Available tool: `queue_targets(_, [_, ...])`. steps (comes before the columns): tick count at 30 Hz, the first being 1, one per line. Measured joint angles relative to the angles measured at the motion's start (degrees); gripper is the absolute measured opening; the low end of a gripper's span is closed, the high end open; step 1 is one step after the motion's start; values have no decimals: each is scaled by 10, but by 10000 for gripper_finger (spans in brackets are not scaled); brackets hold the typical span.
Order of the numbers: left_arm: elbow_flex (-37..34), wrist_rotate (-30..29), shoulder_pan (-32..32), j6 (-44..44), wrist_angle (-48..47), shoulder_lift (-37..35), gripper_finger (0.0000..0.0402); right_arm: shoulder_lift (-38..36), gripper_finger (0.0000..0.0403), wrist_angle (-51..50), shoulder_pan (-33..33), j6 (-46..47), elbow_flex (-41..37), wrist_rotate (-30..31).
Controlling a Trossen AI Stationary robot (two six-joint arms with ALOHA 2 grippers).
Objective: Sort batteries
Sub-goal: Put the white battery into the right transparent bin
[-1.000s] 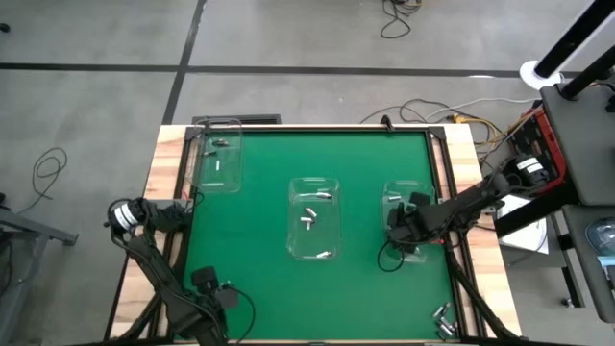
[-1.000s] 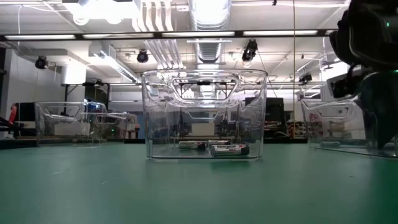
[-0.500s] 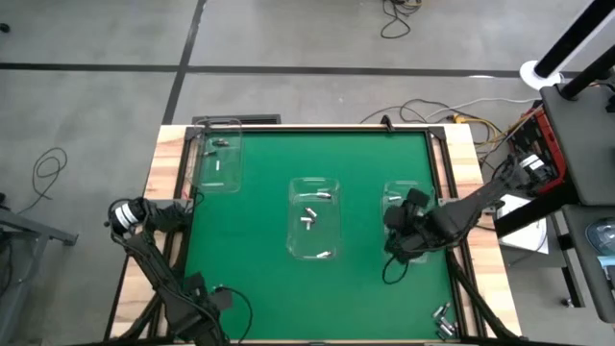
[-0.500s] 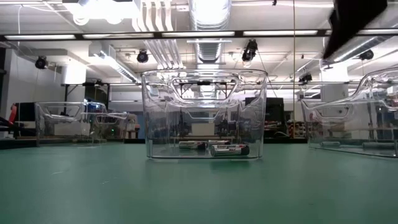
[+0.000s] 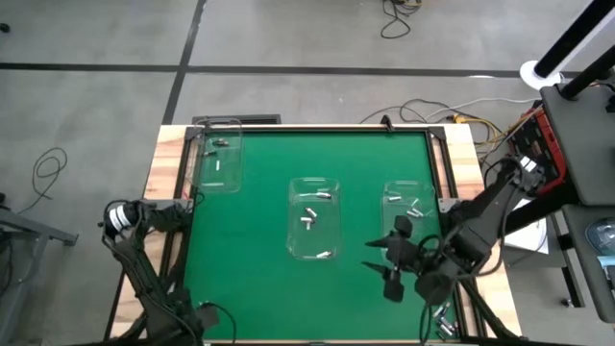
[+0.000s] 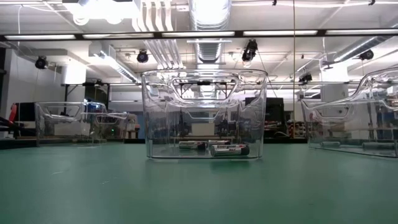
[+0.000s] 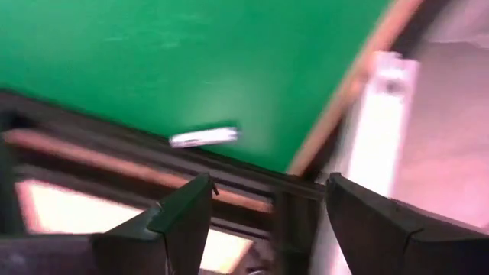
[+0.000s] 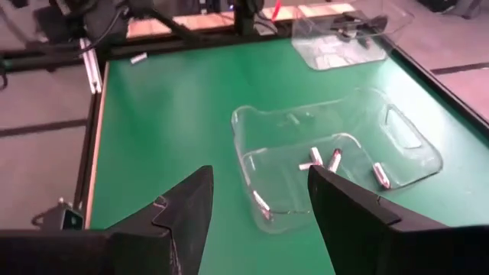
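High view, from the left: the left gripper [image 7: 263,210] sits low at the near-left table edge, its flat dark fingers [image 7: 183,218] spread apart and empty; its wrist view shows one small silvery cylindrical battery [image 7: 204,137] lying on the smooth green mat [image 5: 259,192] near the table's edge. A clear rectangular plastic bin [image 5: 215,161] at the far-left corner holds a few small silvery batteries [image 5: 218,164]. The middle clear bin [image 5: 315,218], with rounded corners and glossy walls, contains several more [image 5: 309,215]; the low view shows them lying flat on its floor. A third clear bin [image 5: 410,207] on the right holds a few batteries [image 5: 413,210] too. The right gripper [image 5: 392,261] hovers over the mat near that bin, its fingers wide apart, holding nothing. Loose batteries [image 5: 441,314] lie at the near-right corner.
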Motion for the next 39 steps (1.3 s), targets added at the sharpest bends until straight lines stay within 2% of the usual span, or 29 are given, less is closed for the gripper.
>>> queue_targets(7, [-39,25,17,91,-15,8,231,61,208,9,2,15,3,7])
queue_targets(11, [-68,68,37,147,0,8,231,95,208,14,2,21,3,6])
queue_targets(16, [-109,75,39,222,28,9,231,126,208,15,5,30,17,-18])
queue_targets(23, [-154,77,32,280,84,9,231,148,208,13,20,17,60,-42])
queue_targets(32, [-195,138,29,309,109,8,231,141,208,11,29,-2,85,-38])
queue_targets(39, [-199,85,25,378,134,7,231,133,208,12,29,-5,85,-37])
